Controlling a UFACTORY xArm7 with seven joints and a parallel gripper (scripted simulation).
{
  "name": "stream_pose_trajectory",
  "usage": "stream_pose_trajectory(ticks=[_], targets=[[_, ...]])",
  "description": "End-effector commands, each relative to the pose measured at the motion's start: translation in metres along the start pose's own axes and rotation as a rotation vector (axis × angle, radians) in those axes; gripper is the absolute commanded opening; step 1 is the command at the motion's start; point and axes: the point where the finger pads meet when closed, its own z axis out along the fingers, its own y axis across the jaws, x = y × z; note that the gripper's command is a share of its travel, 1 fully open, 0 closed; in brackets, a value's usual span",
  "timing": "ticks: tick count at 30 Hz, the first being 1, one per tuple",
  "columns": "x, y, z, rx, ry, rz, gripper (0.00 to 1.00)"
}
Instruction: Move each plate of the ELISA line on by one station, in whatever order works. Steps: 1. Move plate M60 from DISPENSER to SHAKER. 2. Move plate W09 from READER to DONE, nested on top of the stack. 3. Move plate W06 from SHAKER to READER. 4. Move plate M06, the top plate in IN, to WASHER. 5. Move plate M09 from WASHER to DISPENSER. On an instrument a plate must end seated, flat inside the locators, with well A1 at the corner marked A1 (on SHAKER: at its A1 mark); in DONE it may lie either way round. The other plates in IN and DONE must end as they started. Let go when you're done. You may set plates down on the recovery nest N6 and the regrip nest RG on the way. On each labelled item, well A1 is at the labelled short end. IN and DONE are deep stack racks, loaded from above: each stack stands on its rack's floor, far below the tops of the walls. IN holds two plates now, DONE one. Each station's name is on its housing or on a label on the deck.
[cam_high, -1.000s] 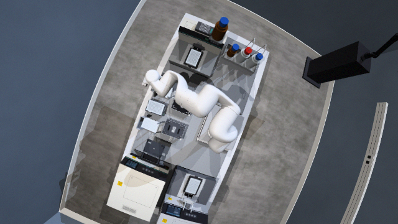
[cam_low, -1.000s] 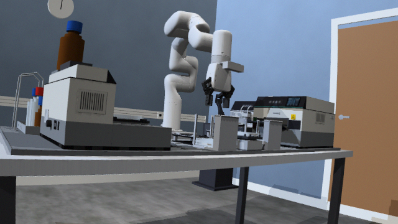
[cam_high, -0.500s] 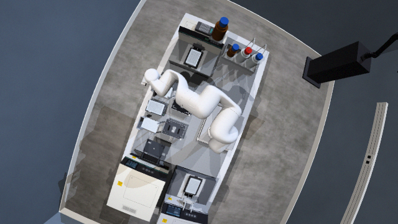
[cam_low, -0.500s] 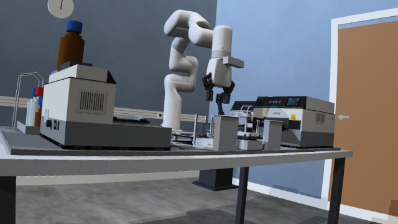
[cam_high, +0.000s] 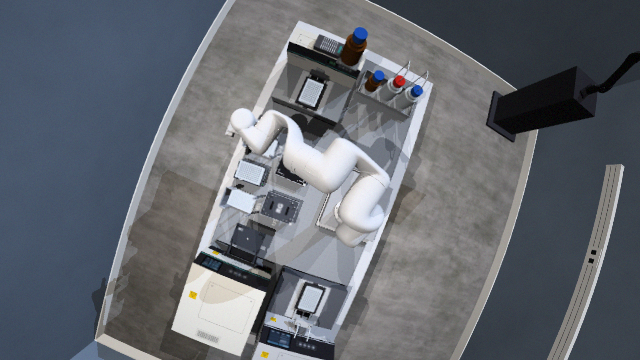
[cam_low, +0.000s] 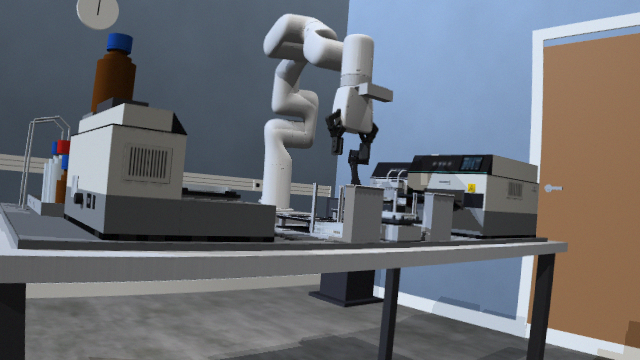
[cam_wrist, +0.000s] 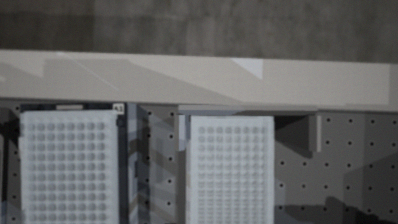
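The gripper (cam_low: 352, 145) hangs high above the table (cam_low: 280, 257), its jaws spread wide apart with nothing between them. Well below it, in the wrist view, two white plates lie side by side on the dark pegboard deck near the table's pale edge: the left plate (cam_wrist: 69, 167) sits in a dark frame, and the right plate (cam_wrist: 231, 170) lies just beside it across a narrow gap. Both are flat, white and rectangular, covered in an even grid of small round wells, and both run off the bottom of the view. A small white tag (cam_wrist: 118, 107) at the top right corner of the left plate's frame carries dark lettering, too blurred to read with confidence. From the top view, two more white plates rest on instruments at either end of the table, a far plate (cam_high: 311, 93) and a near plate (cam_high: 310, 298).
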Motion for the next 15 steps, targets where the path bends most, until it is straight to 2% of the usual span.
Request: stream_pose_trajectory(ticks=[1,10,15], targets=[[0.001,0.000,-0.008,-0.002,0.005,0.000,1.00],[0.001,0.000,-0.019,-0.002,0.005,0.000,1.00],[0.001,0.000,-0.019,-0.002,0.005,0.000,1.00]])
